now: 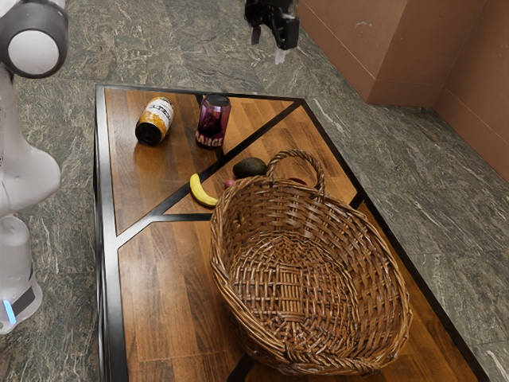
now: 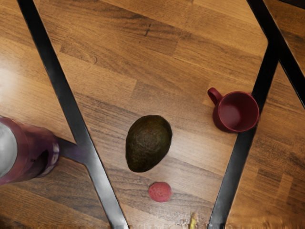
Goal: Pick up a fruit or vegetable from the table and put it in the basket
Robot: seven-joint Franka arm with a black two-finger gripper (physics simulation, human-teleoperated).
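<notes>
Black two-finger end effector (image 1: pixel 268 46) high in the exterior view, raised well above the things. Fingers wide apart, nothing held between them. White robot arm (image 1: pixel 28 175) at the exterior view's left.

Produce, all lying on the brown wood-plank table (image 1: pixel 167 263) with black metal strips (image 1: pixel 187 217), outside the basket:
- Dark green, egg-shaped avocado (image 1: pixel 250 167). Wrist view looks down on it, one end narrower than the other.
- Small pinkish-red round fruit (image 2: pixel 160 192), just beside the avocado, a little gap between. Kind: cannot tell.
- Curved yellow banana (image 1: pixel 201 191), near the small fruit. A bit of yellow also at the wrist view's edge.

Basket: large brown woven wicker, oval, upright, arched handle (image 1: pixel 296 153) on the side toward the avocado. Its rim (image 1: pixel 402 286) stands high and partly hides things behind it in the exterior view.

Other items: dark red mug (image 2: pixel 236 112), upright, handle toward the avocado's side, partly over a metal strip. Purple-pink drinks can (image 1: pixel 213 122), upright; a strip runs between it and the avocado. Yellow-orange container (image 1: pixel 155 119) with white label, on its side near the can, dark end facing the exterior camera.

Surroundings: grey stone-patterned floor (image 1: pixel 159 48), reddish-brown wall (image 1: pixel 413 48).
</notes>
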